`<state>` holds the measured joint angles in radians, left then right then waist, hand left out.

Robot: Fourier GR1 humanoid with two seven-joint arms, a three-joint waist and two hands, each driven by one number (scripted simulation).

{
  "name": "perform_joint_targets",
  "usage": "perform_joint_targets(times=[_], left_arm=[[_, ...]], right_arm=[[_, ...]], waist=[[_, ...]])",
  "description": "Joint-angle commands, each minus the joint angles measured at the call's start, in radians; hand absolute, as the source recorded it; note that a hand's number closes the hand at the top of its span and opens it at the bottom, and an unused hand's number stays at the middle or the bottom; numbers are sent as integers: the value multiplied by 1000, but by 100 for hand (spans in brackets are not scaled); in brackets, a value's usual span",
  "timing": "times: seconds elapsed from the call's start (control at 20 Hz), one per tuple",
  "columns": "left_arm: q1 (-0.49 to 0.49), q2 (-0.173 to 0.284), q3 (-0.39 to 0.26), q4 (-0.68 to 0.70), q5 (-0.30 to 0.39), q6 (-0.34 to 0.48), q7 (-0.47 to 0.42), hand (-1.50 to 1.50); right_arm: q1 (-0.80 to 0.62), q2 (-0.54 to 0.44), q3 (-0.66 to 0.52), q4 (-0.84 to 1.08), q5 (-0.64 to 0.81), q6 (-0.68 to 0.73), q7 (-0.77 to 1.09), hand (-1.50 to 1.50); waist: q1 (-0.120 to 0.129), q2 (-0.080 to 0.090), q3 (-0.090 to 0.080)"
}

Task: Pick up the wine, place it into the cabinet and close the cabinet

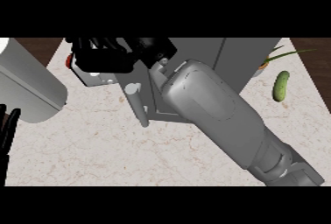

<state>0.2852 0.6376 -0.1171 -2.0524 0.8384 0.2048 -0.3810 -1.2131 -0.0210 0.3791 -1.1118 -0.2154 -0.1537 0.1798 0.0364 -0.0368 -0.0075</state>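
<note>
Fingers of the black left hand [8, 127] stand straight and relaxed at the view's left edge, resting and holding nothing. Beside it a large, smooth grey cylinder [29, 85] stands upright on the pale marbled stone counter [97, 153].

Further right, near the counter's far left corner, the black right hand [103, 54] is at the outside of the open cabinet door, with no bottle to be seen in it, so how the bottle is tilted cannot be told. The pale patch and sliver of red at the left belong to another, angular object behind the hand.

Just right of the hand stands the tall grey box-shaped cabinet [220, 57], its narrow door [139, 105] swung out toward the viewer. No bottle shows outside the cabinet; it is probably already inside.

By my reckoning a full glass bottle is heavy, rigid, slick and breakable, with its weight low. A hold round the body suits it better than the thin neck, and it should go down gently.

At far right a small green cucumber [281, 85] lies well apart from the cabinet.
</note>
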Motion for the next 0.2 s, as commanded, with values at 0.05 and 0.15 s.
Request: perform_joint_targets(times=[0.05,0.15], left_arm=[[-19,-9,-6,0,-11,10,13,-150],[-3,-12,-19,-36,-16,30,32,-150]], right_arm=[[1,-83,-62,162,43,-8,-38,150],[-16,-66,-56,182,54,-6,-48,150]], waist=[[-11,49,6],[1,48,7]])
